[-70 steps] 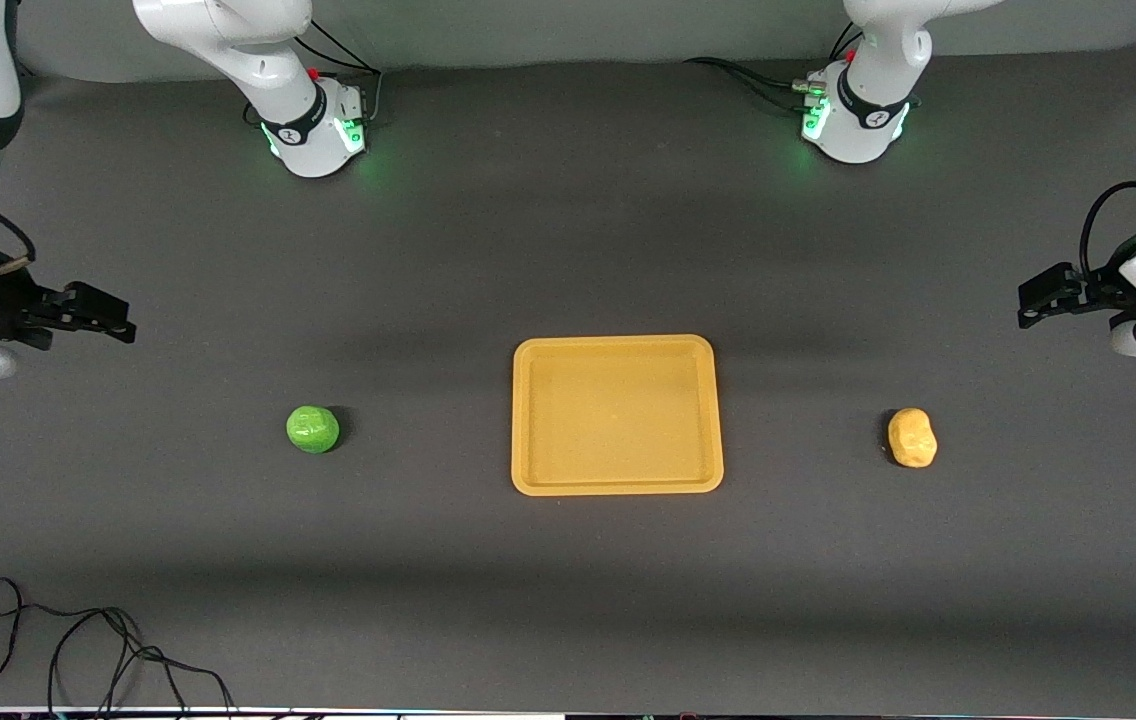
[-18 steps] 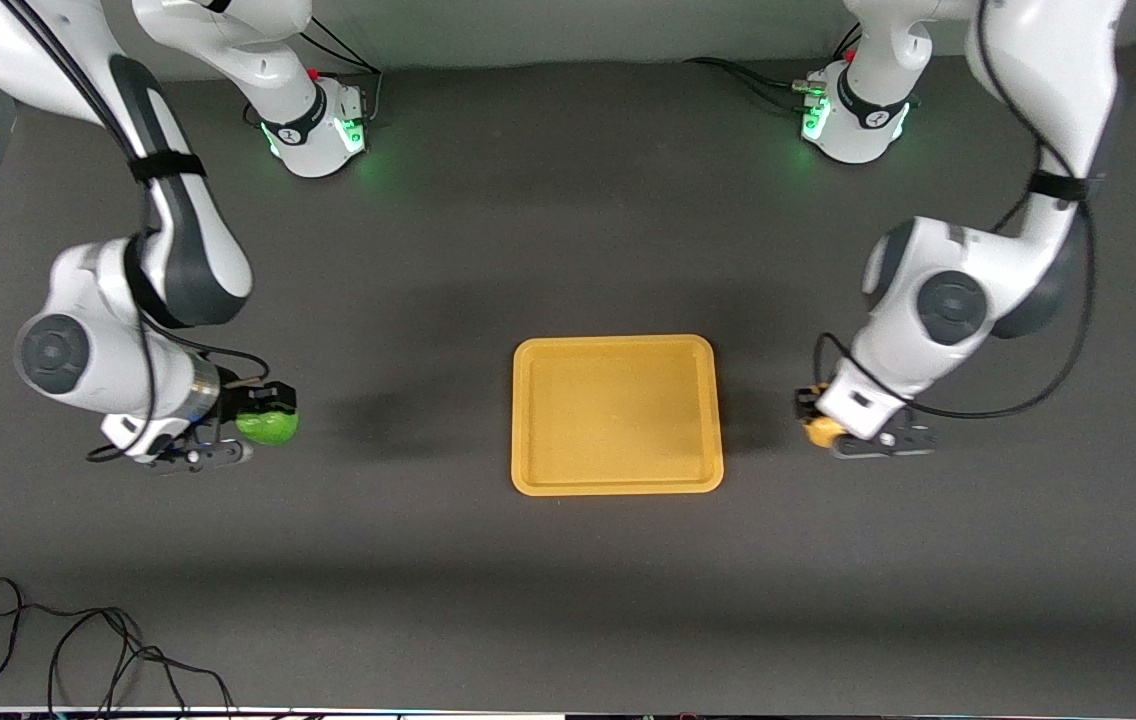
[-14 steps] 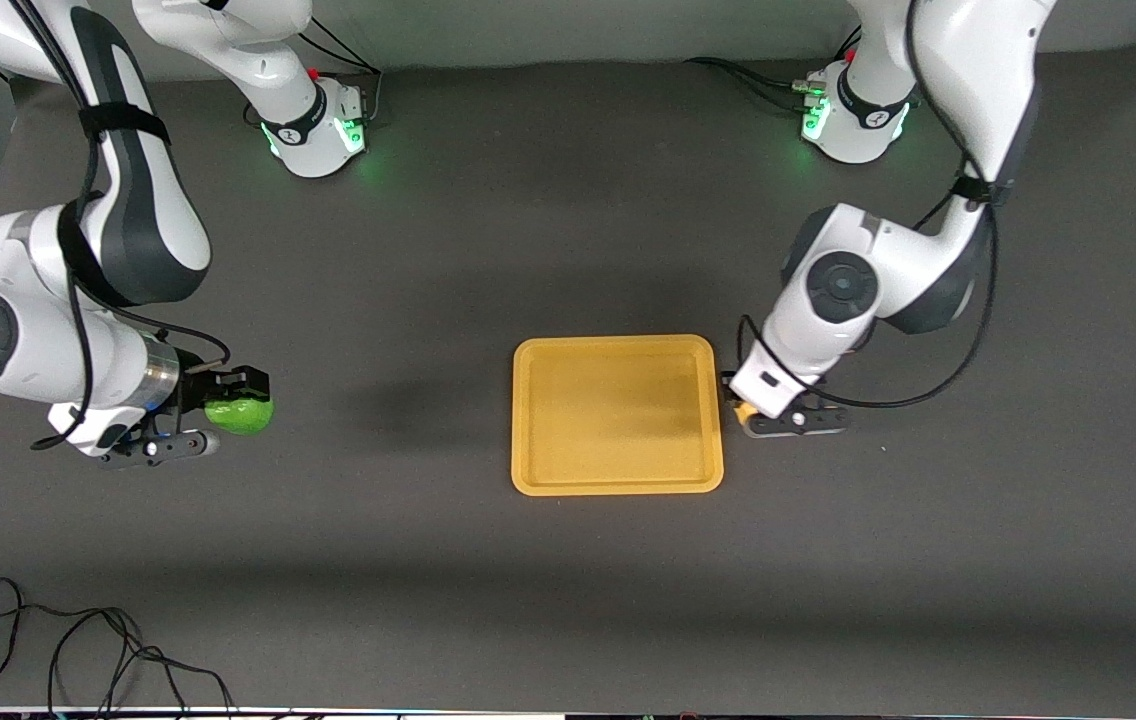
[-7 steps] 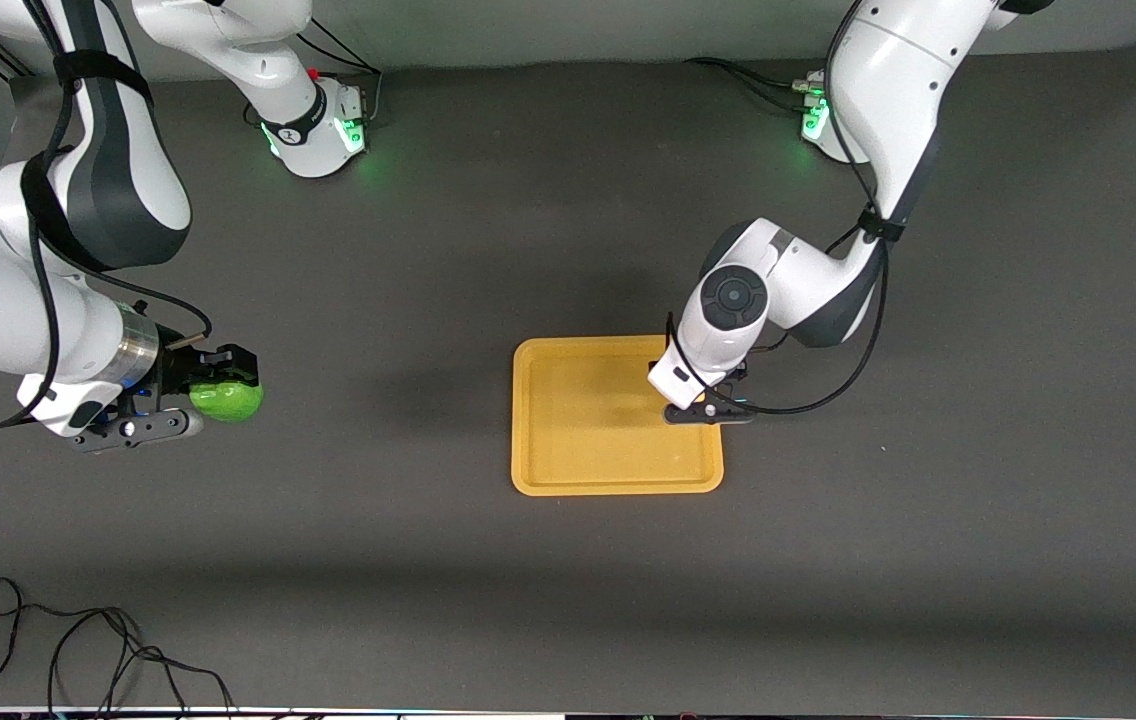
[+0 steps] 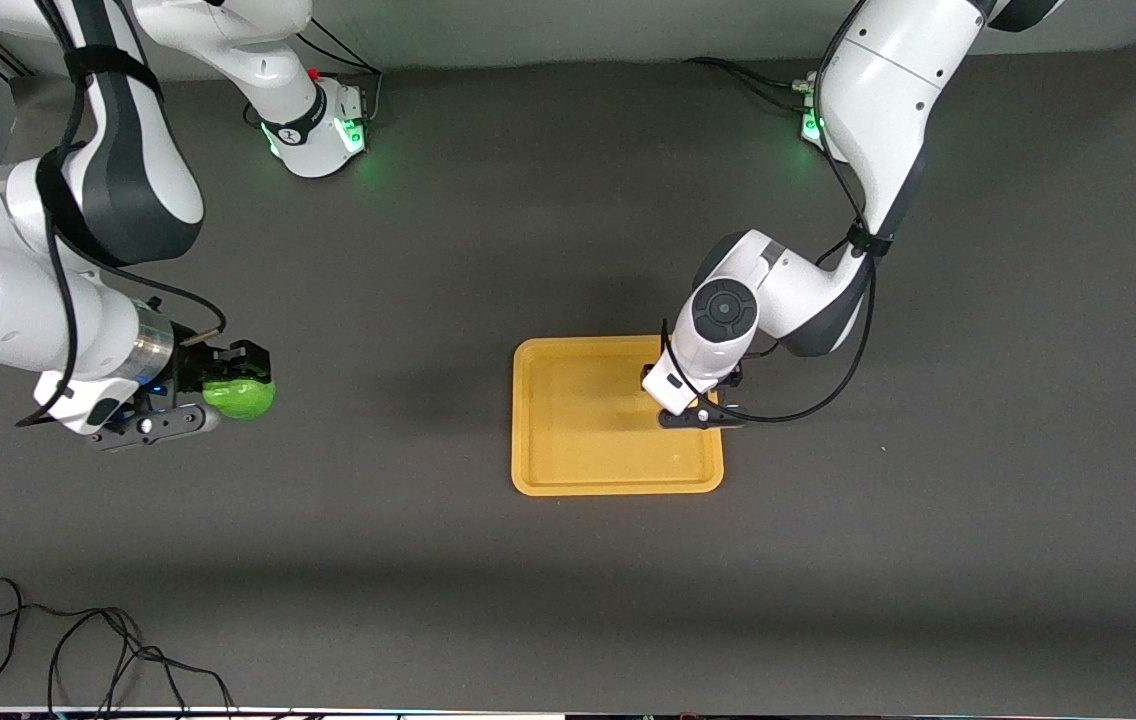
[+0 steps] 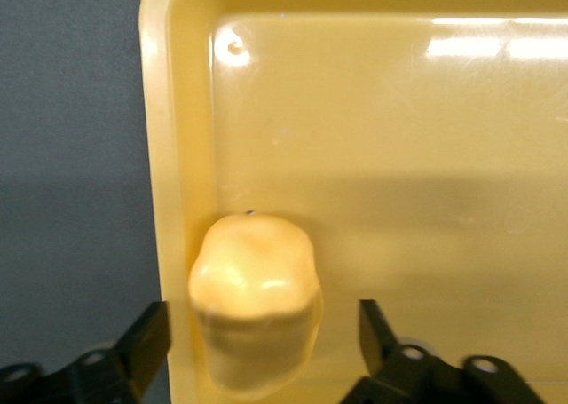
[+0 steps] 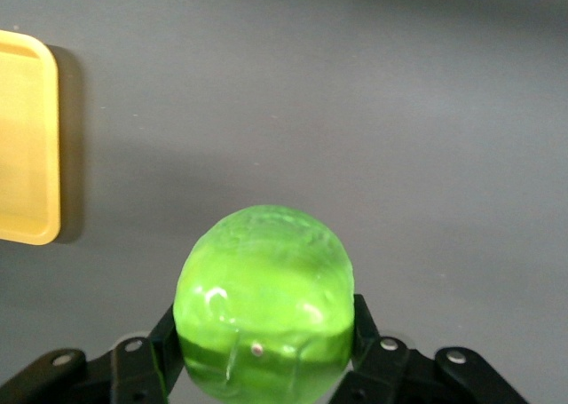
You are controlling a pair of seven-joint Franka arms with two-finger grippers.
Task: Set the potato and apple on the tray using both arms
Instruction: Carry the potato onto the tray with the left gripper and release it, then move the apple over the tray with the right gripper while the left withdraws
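The yellow-tan potato rests in the orange-yellow tray, close to its rim at the left arm's end. My left gripper straddles it, open, with a gap on each side. In the front view that gripper is low over the tray and hides the potato. My right gripper is shut on the green apple and holds it above the table toward the right arm's end, well apart from the tray. In the right wrist view the apple fills the gripper, and the tray's corner shows at the edge.
A loose black cable lies on the dark mat near the front camera at the right arm's end. The two arm bases stand along the table's edge farthest from the front camera.
My left gripper carried the potato from beside the tray to over its end, and its fingers now stand off the potato. My right gripper rose with the apple, then edged toward the tray.
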